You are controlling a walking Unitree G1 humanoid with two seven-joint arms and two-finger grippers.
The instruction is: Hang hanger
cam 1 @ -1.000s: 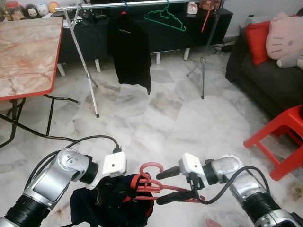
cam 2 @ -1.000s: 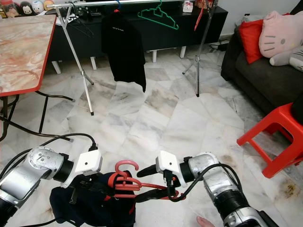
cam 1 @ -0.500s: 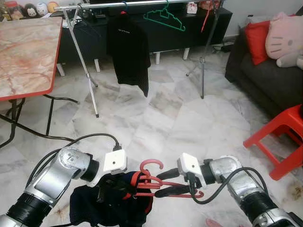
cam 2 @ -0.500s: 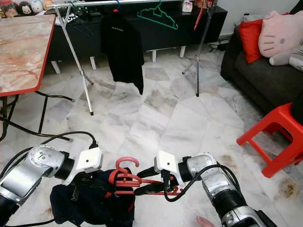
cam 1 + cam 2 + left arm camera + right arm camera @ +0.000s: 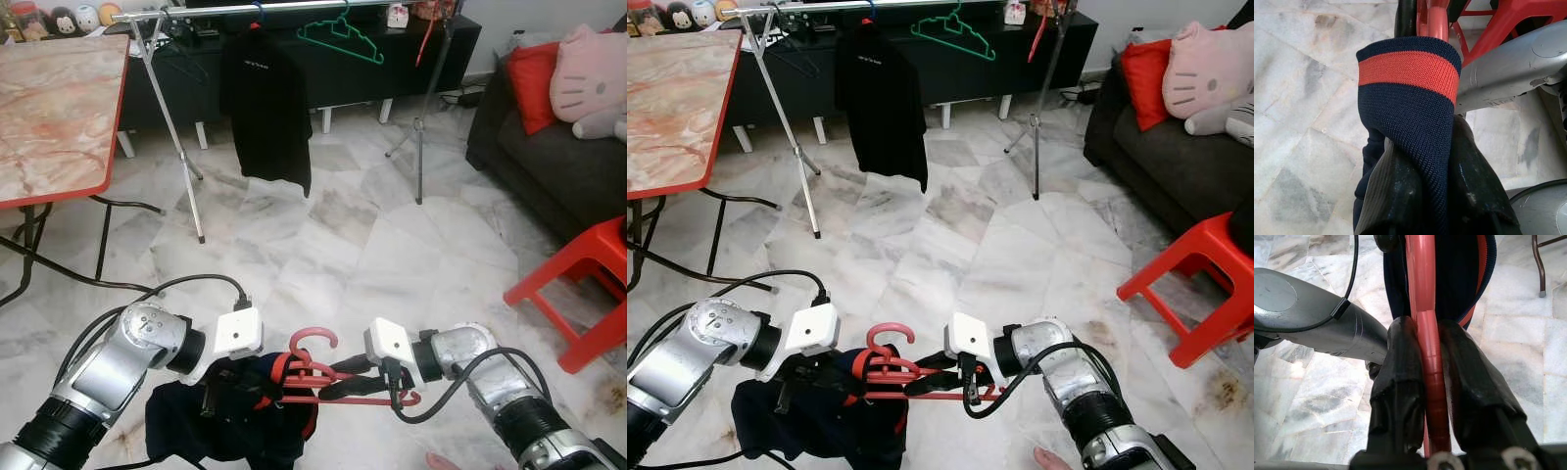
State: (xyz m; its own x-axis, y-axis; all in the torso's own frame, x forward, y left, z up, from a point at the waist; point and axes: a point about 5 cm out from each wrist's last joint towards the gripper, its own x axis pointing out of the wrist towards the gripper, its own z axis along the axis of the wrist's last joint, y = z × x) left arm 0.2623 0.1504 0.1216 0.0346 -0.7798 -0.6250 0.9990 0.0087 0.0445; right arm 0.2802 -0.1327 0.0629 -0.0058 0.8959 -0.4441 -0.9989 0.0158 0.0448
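Red hanger (image 5: 1426, 382) (navy garment (image 5: 1410, 127)) between both end effectors

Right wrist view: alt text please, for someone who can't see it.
The right gripper has its two black fingers closed on a bar of the red hanger, which runs straight away from the camera. Past the fingertips hangs a navy garment with red trim; the left arm, silver, crosses above the marble floor.

red hanger (image 5: 1426, 333): glossy smooth plastic | navy garment (image 5: 1410, 122): ribbed knit cloth | floor (image 5: 343, 245): polished marble
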